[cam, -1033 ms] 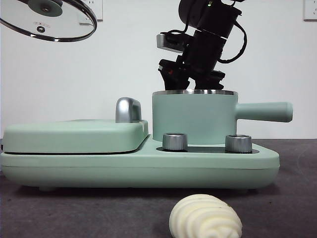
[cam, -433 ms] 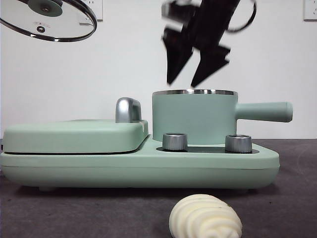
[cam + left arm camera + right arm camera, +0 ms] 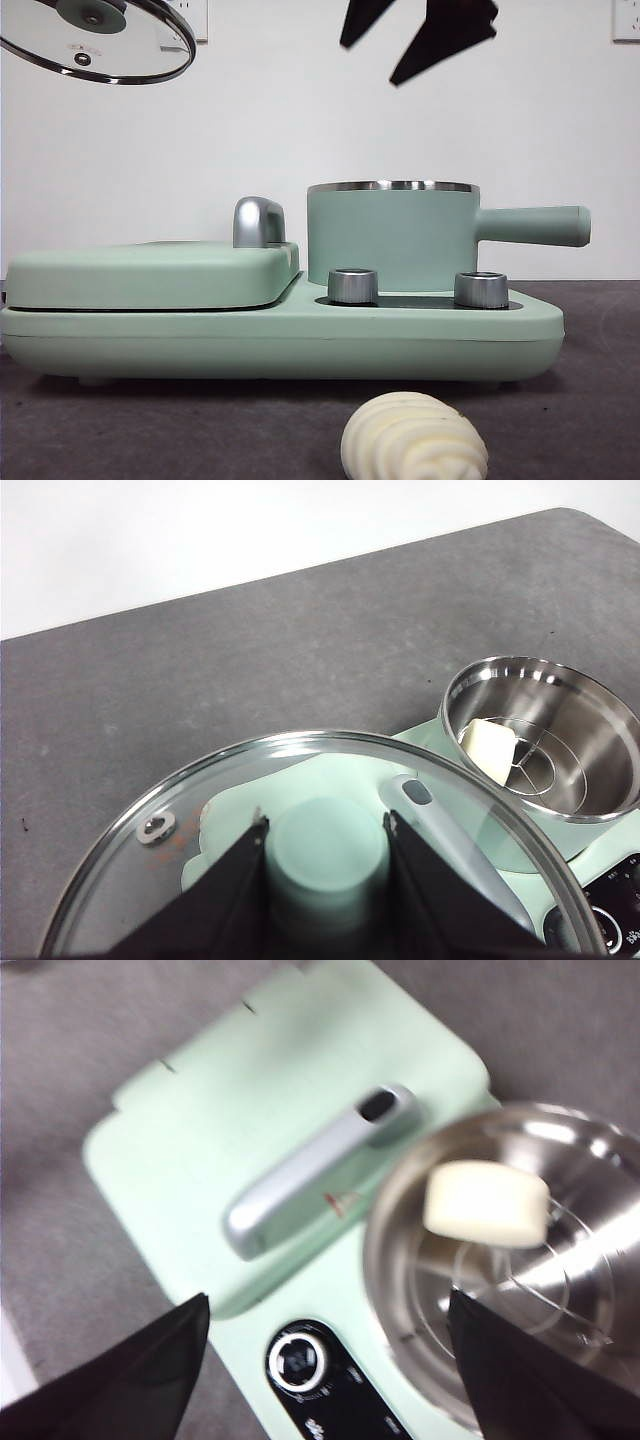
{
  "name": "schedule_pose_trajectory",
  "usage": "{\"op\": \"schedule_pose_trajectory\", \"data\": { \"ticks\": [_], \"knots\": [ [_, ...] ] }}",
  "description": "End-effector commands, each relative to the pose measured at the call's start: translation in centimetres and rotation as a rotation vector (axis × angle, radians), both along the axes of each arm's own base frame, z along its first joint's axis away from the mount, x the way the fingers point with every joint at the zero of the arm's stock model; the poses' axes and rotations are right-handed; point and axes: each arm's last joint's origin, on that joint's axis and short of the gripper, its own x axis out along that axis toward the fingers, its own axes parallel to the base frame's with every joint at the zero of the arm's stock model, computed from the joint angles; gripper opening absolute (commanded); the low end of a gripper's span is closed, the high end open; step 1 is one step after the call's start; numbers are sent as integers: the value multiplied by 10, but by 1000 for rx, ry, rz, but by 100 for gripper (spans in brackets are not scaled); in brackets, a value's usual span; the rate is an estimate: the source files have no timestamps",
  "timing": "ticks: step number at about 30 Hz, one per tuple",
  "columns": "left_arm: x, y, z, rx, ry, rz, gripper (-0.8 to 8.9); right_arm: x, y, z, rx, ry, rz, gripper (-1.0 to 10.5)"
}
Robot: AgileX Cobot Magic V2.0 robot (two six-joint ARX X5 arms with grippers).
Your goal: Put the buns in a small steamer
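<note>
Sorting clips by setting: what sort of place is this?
Likely a lab tabletop staged as a kitchen: a mint green cooker with a small steamer on a bare grey table before a blank white wall.

Small steamer (image 3: 392, 236): mint green round pot with steel rim and straight side handle, upright and open, directly below the right hand (image 3: 418, 40), whose jaws stand spread and empty. Its glass lid (image 3: 330, 850) is clamped by the knob in the left hand (image 3: 327, 852), raised well apart from the pot. Smooth oblong bun (image 3: 487, 1203): cream-white, lying on the wire rack inside the pot. Ribbed bun (image 3: 414, 437): oval, swirled ridges, on the worktop, far below both hands.
</note>
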Motion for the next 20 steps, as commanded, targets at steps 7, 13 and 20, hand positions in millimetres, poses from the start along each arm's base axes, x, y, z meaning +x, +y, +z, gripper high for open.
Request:
{"op": "schedule_pose_trajectory", "data": {
  "ticks": [7, 13, 20],
  "knots": [
    [1, 0, 8, -19, -40, -2, 11, -60, -6, -27, 52, -130, 142, 378],
    [1, 0, 8, -19, -40, -2, 12, -89, -4, -58, 37, -202, 277, 378],
    [1, 0, 8, -19, -40, -2, 11, -114, 8, -107, -81, -172, 388, 378]
  ]
}}
